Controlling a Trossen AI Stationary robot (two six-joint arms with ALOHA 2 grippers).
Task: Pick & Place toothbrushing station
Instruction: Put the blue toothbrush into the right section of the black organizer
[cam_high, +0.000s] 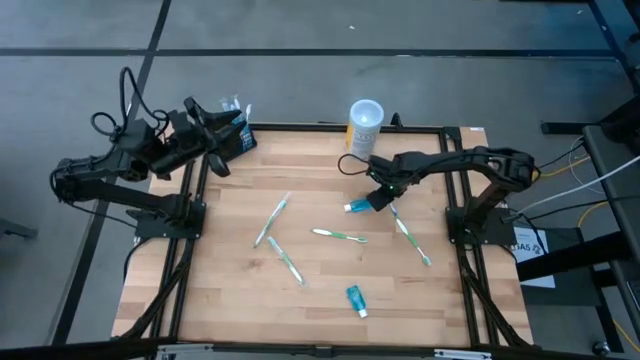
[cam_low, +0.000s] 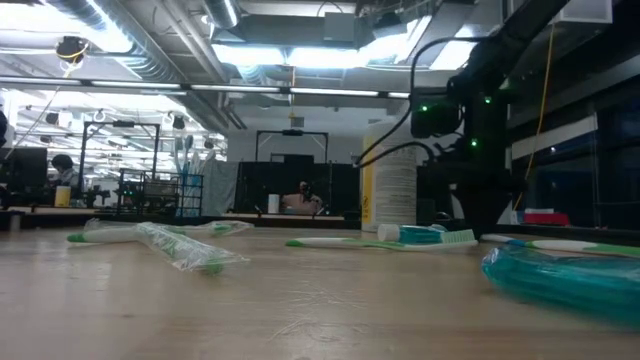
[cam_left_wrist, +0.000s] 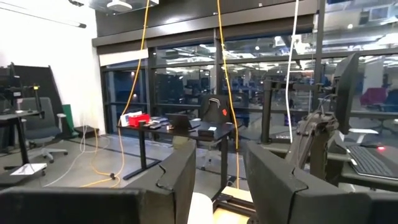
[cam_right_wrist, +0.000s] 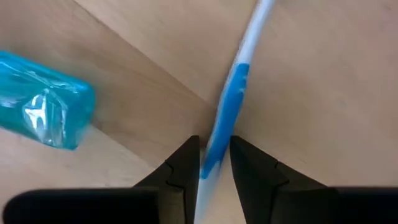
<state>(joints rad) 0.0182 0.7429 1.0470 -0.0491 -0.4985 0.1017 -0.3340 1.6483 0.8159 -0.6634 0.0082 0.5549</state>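
Note:
The black toothbrushing station (cam_high: 241, 137) stands at the table's far left corner, with something pale sticking up from its top. My left gripper (cam_high: 214, 140) is just left of it, level and open (cam_left_wrist: 221, 186); whether it touches the station I cannot tell. My right gripper (cam_high: 381, 197) points down at mid-table, part open around a blue-and-white toothbrush (cam_high: 410, 238). A small blue tube (cam_high: 356, 207) lies just left of it and also shows in the right wrist view (cam_right_wrist: 43, 106). My right gripper has the toothbrush's blue handle end (cam_right_wrist: 225, 118) between its two open fingers (cam_right_wrist: 183, 165), not yet pinched. The fingers come from above, pointing down. The rest of the brush runs away over the wood toward the near right; whether it is lifted I cannot tell.
A white-and-yellow cup (cam_high: 365, 124) stands at the far edge, also in the low view (cam_low: 392, 185). Wrapped toothbrushes (cam_high: 272, 220) (cam_high: 286, 261) and a green one (cam_high: 340, 236) lie mid-table. Another blue tube (cam_high: 356, 300) lies near the front edge.

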